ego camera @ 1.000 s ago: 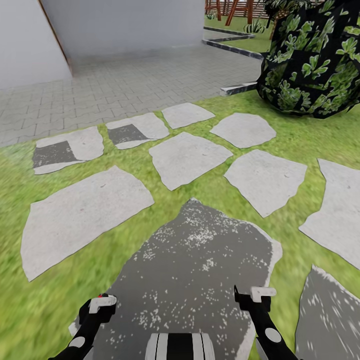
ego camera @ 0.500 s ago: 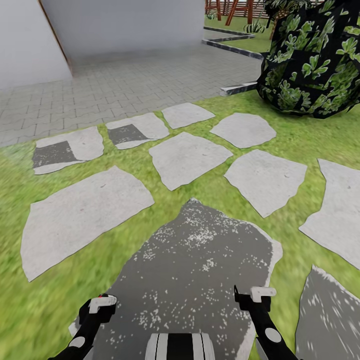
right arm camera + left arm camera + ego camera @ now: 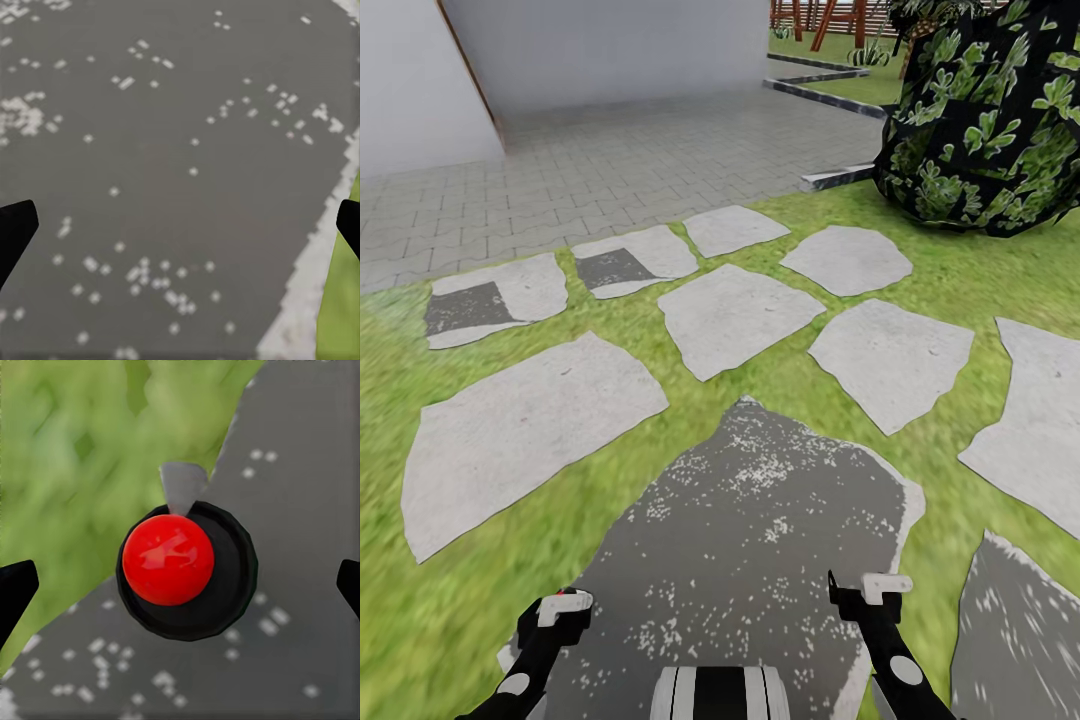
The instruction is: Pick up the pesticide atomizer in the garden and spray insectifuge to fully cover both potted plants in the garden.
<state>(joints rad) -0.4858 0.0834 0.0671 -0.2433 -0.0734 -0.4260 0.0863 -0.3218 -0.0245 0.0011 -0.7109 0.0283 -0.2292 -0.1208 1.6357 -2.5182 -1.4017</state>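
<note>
Atomizer dead under L jaws, upright, seen end-on.

L gripper point(image 3: 180, 585) wide open, holding nothing; pesticide atomizer point(image 3: 169, 559) stands centred btwn its fingers, red top facing the wrist cam, long axis vertical, on the dark stone point(image 3: 300, 472) by the grass point(image 3: 67, 450) edge. So L arm is the one: prob. straight drop, then close. R gripper point(image 3: 180, 225) also open, empty, over bare stone. Farther: pale stepping stones point(image 3: 735, 315), bush point(image 3: 990, 130).

No visible change (scene static).
</note>
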